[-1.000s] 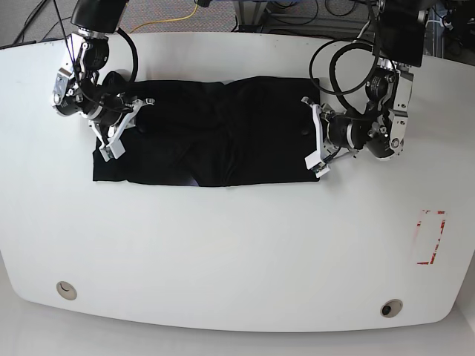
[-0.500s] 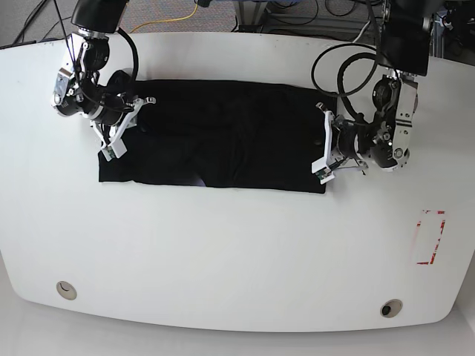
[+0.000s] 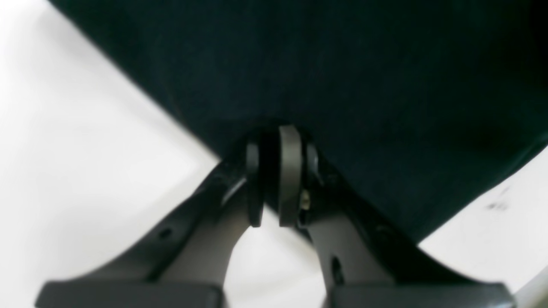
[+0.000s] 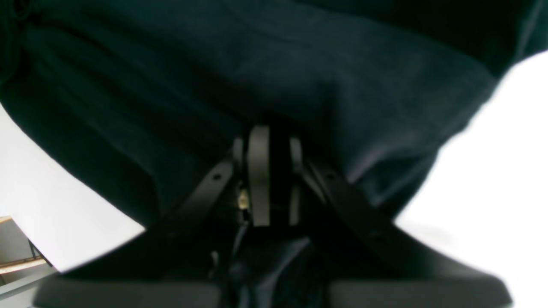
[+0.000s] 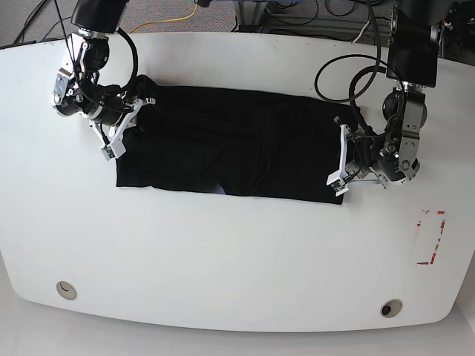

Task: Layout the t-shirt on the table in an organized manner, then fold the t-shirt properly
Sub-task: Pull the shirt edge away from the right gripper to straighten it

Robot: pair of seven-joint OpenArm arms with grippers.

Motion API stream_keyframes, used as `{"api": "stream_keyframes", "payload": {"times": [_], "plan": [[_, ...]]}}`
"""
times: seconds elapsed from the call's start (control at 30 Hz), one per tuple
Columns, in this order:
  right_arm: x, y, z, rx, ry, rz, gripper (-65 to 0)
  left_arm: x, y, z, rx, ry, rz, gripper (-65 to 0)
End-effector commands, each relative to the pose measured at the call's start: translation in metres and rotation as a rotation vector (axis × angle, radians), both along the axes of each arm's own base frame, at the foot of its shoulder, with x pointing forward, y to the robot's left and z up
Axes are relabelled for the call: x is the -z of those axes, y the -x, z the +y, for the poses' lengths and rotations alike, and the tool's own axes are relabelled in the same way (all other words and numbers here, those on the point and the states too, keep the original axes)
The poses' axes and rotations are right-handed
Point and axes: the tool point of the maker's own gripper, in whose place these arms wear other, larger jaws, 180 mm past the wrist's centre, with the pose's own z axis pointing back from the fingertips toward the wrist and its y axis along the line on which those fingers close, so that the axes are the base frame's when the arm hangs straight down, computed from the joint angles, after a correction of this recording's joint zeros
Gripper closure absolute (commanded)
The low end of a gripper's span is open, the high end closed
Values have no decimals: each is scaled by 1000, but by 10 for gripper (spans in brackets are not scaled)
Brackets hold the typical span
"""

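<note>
— Which step now?
— Laying out, by the look of it. Black t-shirt (image 5: 230,141) spread long and flat on the white worktop (image 5: 223,252), toward the far side. Not folded up neatly yet. Picture side not showing; only plain black on top.

— And the tools?
— Left tool (image 5: 341,159) pinched tight on the shirt's edge, at the side with the red tape. Seen close up: left tool (image 3: 276,175) nearly closed, black cloth squeezed between. Right tool (image 5: 122,126) at the other end, pinched tight on the cloth too. Close up: right tool (image 4: 267,171) nearly closed, shirt bunched all around it.

— What next, then?
— Probably a let-go with the right tool. Then a move back in toward the middle of the shirt. Too hard a pull, and maybe a slide off to one side. Soft cloth, so easy to bunch again.

— And the worktop?
— Smooth and white, with round corners. Two small round holes (image 5: 67,290) near the front edge. Red tape box (image 5: 430,237) near one corner, well apart from the shirt.

— And the room?
— Cables on the floor behind, one yellow cable (image 5: 174,18) among them. Not much else to see.
</note>
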Motion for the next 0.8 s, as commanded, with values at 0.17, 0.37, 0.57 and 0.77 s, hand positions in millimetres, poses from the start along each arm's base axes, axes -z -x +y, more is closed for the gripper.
{"api": "stream_keyframes", "payload": {"times": [0.17, 0.37, 0.57, 0.77], "plan": [[-6, -5, -9, 7, 24, -17, -62, -42, -22, -31, 10, 55, -134, -42], [-6, -5, -9, 5, 24, -17, -62, -53, -26, -61, -26, 152, -153, -42], [-6, -5, -7, 1, 23, -18, -62, -53, -25, -87, -20, 215, -147, -42], [-6, -6, -7, 1, 23, -19, -62, -49, -18, -113, -11, 287, -137, -42]]}}
